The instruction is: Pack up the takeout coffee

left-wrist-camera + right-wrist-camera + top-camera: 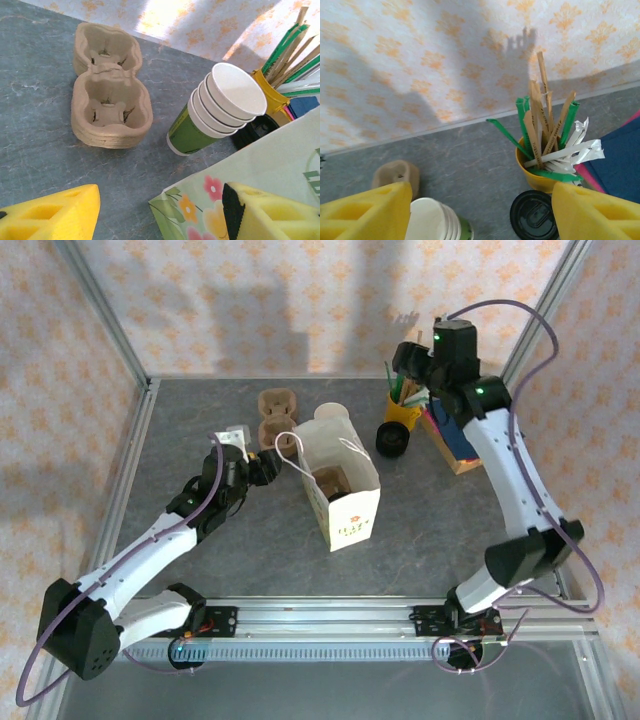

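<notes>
The takeout coffee cannot be surely made out. A dark, brown-rimmed shape (330, 481) sits low inside the open paper bag (352, 512) at mid-table. Left gripper (161, 195): fingers spread wide, holding nothing, at the bag's left side. Right gripper (482, 200): wide, holding nothing, above the yellow holder of stirrers.

Table (40, 125): I see matt grey, stone-veined.
Cup trays (111, 107): rough, matt moulded pulp.
Cup stack (220, 107): smooth paper with a faint sheen.
Bag (260, 170): smooth printed paper, to my eye.
Lids (534, 215): black plastic, slightly glossy.
Stirrers (543, 75): wrapped, some in matt paper, some shiny white.
</notes>
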Controlling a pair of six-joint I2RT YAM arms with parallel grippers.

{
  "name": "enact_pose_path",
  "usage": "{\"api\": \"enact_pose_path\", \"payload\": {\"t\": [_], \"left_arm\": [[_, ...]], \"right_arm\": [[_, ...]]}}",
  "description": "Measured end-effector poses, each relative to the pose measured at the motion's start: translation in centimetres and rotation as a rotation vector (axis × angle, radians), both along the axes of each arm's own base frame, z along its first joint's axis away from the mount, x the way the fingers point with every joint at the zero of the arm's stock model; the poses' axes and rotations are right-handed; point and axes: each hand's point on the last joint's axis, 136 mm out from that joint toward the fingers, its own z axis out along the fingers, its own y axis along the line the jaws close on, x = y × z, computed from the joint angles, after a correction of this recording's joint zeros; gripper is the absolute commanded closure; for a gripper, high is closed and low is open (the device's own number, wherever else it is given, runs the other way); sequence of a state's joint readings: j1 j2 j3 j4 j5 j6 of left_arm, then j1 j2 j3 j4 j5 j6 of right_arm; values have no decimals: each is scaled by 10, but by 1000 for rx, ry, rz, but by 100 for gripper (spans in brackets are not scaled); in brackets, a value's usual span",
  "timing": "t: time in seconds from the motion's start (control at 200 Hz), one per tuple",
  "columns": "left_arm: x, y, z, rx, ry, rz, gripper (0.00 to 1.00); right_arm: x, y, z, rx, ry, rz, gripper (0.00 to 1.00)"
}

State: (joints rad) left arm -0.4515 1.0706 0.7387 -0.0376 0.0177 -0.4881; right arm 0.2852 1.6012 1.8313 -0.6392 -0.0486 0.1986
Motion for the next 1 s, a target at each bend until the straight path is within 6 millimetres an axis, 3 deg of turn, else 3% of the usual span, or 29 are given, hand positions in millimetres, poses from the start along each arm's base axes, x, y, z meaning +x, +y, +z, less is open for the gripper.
{"api": "enact_pose_path", "payload": {"t": [0.205,0.34,0.586,0.716,0.856,1.001], "left_arm": [[-2,2,-4,10,16,3,32],[-2,3,-5,14,21,9,32],[-2,3,-5,15,21,10,32],[-1,5,-5,19,20,18,32],[0,8,-5,22,18,29,32],[1,10,-5,31,16,33,32]], "right_arm": [[48,-14,-70,-63,126,-10,36],[72,-25,-98,-82,174,-11,36],[101,-18,-104,-117,157,41,37],[114,-14,-105,-131,143,59,45],[126,-12,-118,-141,157,68,54],[131,-11,-134,-150,182,73,55]]}}
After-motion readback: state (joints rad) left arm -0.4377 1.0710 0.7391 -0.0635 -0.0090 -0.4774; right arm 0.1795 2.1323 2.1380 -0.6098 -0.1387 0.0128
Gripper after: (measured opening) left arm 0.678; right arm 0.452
